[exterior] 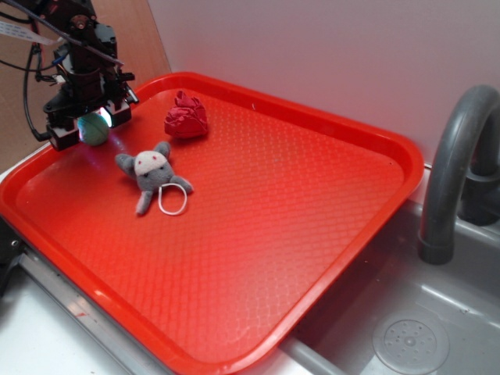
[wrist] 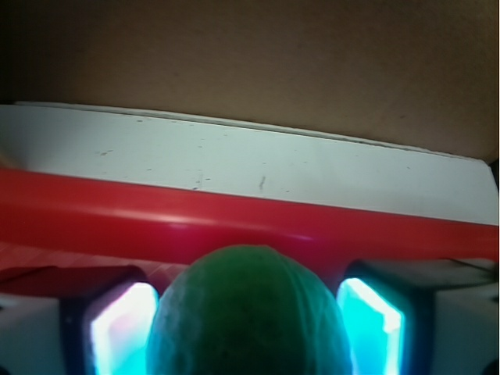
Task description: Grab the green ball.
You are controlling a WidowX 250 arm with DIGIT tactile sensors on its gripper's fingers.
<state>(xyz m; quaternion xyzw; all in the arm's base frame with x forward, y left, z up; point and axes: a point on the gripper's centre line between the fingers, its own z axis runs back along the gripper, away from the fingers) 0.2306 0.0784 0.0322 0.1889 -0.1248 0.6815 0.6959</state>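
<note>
Green ball is the target, but taking the scene big to small: one red tray covers most of the worktop, lying flat, its raised rim there to stop loose things rolling off. It overhangs one grey sink basin at the near right, with one grey curved faucet standing upright past the tray's right corner. White wall behind.

One robot arm, its end effector lowered at the tray's far-left corner, pointing down so the fingers come in on either side of the ball. Wrist view: ball sits dead centre between the two lit pads, tray rim running across just behind it. The ball fills nearly the whole gap; on the left the ball's edge meets the pad, on the right a thin dark sliver shows. So the end effector is set wide around the ball, but whether it is clamping yet I cannot tell. Whether the ball rests on the tray or is raised off it, cannot tell either.

One grey plush toy, sprawled flat near the ball, apart from it, with one white ring lying against its lower side. One dark red crumpled cloth lump near the far rim, well clear of the fingers. Neither is in the way of the grasp.

Count: 1 tray, 1 sink, 1 faucet, 1 arm, 1 plush toy, 1 cloth lump, 1 green ball, 1 ring.

Judgement: approach looks done, with closing under way. A round, ribbed ball could slip if squeezed off-centre.
</note>
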